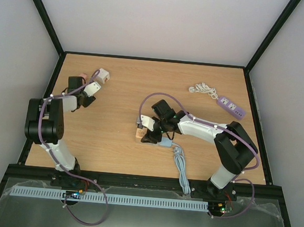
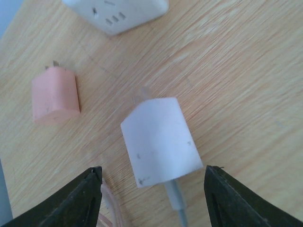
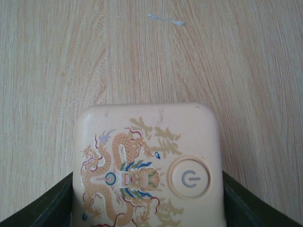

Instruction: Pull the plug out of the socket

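A white plug (image 2: pixel 161 142) with a grey-white cable lies on the wooden table, its prongs pointing towards a white socket cube (image 2: pixel 118 14) and apart from it. A pink plug (image 2: pixel 55 94) lies to its left. My left gripper (image 2: pixel 154 191) is open, with its fingers on either side of the white plug's cable end, not touching it. In the top view the left gripper (image 1: pixel 90 92) is at the back left by the socket cube (image 1: pixel 103 76). My right gripper (image 3: pixel 147 203) is shut on a cream socket block (image 3: pixel 147 161) with a dragon print and a power button, at mid-table (image 1: pixel 139 134).
A purple power strip (image 1: pixel 231 106) with a coiled white cable (image 1: pixel 203 89) lies at the back right. A light blue adaptor (image 1: pixel 165 142) with a grey cable (image 1: pixel 181 168) lies beside the right gripper and runs to the front edge.
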Controlling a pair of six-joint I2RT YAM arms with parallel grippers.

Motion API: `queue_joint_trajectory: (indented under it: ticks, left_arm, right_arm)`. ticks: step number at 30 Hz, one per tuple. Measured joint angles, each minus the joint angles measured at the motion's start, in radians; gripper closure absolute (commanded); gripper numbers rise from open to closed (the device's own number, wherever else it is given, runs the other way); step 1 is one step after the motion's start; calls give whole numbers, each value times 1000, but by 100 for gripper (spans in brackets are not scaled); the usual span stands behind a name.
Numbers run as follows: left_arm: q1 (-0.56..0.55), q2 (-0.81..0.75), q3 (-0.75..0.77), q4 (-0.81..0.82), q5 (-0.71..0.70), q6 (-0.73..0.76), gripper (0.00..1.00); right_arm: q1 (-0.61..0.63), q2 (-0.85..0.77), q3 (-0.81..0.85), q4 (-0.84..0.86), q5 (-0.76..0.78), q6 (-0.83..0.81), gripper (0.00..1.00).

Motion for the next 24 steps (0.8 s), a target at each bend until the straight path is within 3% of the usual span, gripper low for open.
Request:
queue_joint_trajectory:
  ticks: [12,16,24]
  left_arm:
    - [64,-224,29,-270,368,-16,22]
    - [85,-294,32,-412,515,37,20]
    - [4,-436,-32,-614,699,173,17]
  right_arm:
    - [0,27,46,-49,-2,3,79]
    - [0,46,76,-77,-3,4,73]
    - [0,71,110,-93,-5,11,26]
